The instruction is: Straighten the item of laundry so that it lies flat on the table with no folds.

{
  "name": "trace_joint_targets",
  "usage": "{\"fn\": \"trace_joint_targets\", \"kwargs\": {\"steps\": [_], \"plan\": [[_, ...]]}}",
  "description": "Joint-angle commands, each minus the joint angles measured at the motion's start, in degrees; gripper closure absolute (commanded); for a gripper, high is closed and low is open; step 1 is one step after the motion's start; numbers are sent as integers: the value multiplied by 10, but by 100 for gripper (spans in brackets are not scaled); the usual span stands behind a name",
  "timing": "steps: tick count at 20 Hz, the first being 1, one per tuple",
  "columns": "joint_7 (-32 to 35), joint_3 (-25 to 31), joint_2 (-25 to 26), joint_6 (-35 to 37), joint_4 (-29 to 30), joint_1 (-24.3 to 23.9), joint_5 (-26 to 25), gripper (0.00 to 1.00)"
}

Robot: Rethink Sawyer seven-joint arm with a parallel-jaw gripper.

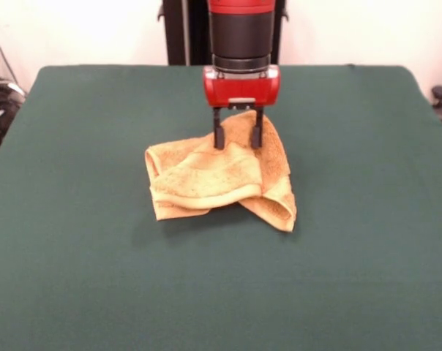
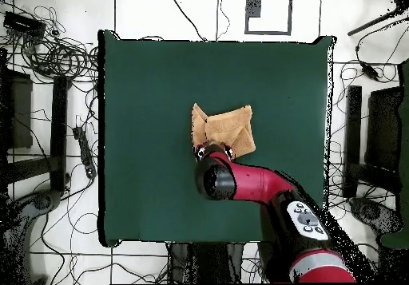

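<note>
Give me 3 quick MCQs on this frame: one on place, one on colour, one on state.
1. Where is the gripper?
A. over the towel's far edge
B. off the table
C. at a table corner

2. What colour is the towel?
A. white
B. mustard yellow
C. blue

3. How does the towel lie?
A. flat
B. rolled into a tube
C. bunched, with folds

Key: 1 A, both fingers stand at the towel's far side in the front view. 2 B, it shows mustard yellow against the green table. 3 C, layers overlap and one flap is doubled over.
</note>
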Motion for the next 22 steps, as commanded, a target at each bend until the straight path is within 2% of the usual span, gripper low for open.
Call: {"fn": "trace_joint_targets", "kwargs": {"steps": [1,9,12,15,22], "plan": [[89,-4,30,18,55,22,-6,0],[68,7,23,51,58,5,-9,0],[68,22,21,35,65,-10,-13,0],[65,17,20,59,59,-5,-6,0],[62,31,18,65,64,-17,-3,0]]}}
